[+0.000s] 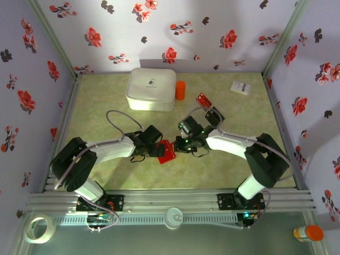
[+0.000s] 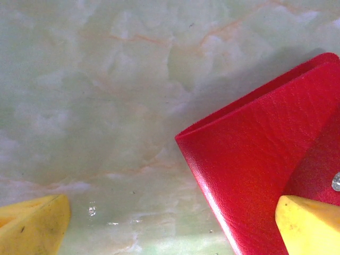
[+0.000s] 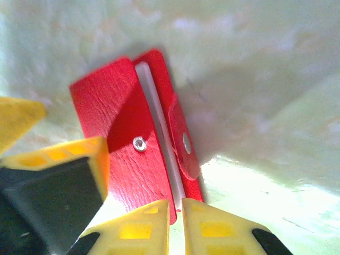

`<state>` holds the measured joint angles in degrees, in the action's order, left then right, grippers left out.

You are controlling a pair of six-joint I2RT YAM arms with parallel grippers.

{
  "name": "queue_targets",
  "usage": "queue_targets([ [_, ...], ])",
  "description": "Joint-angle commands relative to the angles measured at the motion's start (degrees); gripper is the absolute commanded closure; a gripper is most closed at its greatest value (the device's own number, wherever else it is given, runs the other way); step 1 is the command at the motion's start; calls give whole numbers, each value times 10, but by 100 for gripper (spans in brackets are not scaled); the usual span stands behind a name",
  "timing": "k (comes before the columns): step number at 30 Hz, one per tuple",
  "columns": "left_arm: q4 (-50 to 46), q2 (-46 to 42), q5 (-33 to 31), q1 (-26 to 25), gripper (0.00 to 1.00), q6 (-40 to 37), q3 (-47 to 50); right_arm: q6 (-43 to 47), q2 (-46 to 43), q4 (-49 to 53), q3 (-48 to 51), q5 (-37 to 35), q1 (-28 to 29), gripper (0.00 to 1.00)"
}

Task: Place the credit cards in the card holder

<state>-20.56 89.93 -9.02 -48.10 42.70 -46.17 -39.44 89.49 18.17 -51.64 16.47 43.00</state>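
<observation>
- Top view: the card holder [image 1: 167, 153] lies on the table [image 1: 106, 106], mid-width and toward the near edge, between the two wrists. The left gripper [image 1: 157, 150] comes in from the left with its tips at the holder's left edge. The right gripper [image 1: 178, 145] comes in from the right with its tips at the right edge.
- Top view: two credit cards lie loose beyond the right arm, well apart from the holder: a red card [image 1: 203, 100] and a dark card [image 1: 214, 115] just nearer. At the back, a white rounded box [image 1: 151, 89] has an orange cylinder [image 1: 180, 90] just beside it. A small white box [image 1: 241, 87] sits at the back right.
- Left wrist view: the left gripper [image 2: 170, 234] is released, jaws wide apart. Its left finger [image 2: 32, 226] is over bare table. Its right finger [image 2: 308, 226] overlaps the red face of the card holder [image 2: 265, 170], near a snap stud [image 2: 336, 181]. The holder fills the right part of the gap, one corner pointing toward the middle. Contact between finger and leather: cannot tell.
- Right wrist view: the right gripper [image 3: 178, 226] has its tips almost together, with a thin slit between them. The card holder [image 3: 122, 133] lies straight ahead of the tips, flaps slightly parted. A pale strip [image 3: 159, 122] between the flaps runs down into the slit. Whether the tips pinch it: cannot tell. A left-gripper finger [image 3: 64, 180] overlaps the holder's near-left corner.
</observation>
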Motion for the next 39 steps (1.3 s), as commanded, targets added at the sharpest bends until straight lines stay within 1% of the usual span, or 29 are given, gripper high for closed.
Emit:
queue_targets([
  [1, -22, 17, -22, -1, 0, -18, 17, 34, -22, 57, -27, -37, -18, 82],
  [4, -18, 18, -22, -3, 0, -19, 19, 56, -12, 76, -47, -35, -28, 72],
  [6, -15, 17, -22, -5, 0, -20, 21, 69, 1, 88, -64, -29, -29, 68],
  [8, -11, 17, -21, -7, 0, -21, 23, 78, 15, 92, -77, -22, -29, 65],
  [11, -6, 18, -19, -8, 0, -21, 26, 88, 39, 98, -95, -12, -29, 65],
  [17, 1, 21, -14, -12, 0, -21, 28, 94, 71, 95, -117, -3, -29, 67],
  [21, 5, 24, -13, -14, 0, -20, 29, 96, 84, 95, -124, 1, -29, 71],
  [26, 9, 24, -12, -14, 0, -17, 32, 94, 93, 89, -124, 7, -29, 75],
  [34, 12, 24, -12, -15, 0, -16, 34, 91, 106, 81, -123, 14, -29, 78],
  [39, 15, 24, -12, -15, 0, -14, 35, 90, 108, 79, -119, 18, -29, 87],
])
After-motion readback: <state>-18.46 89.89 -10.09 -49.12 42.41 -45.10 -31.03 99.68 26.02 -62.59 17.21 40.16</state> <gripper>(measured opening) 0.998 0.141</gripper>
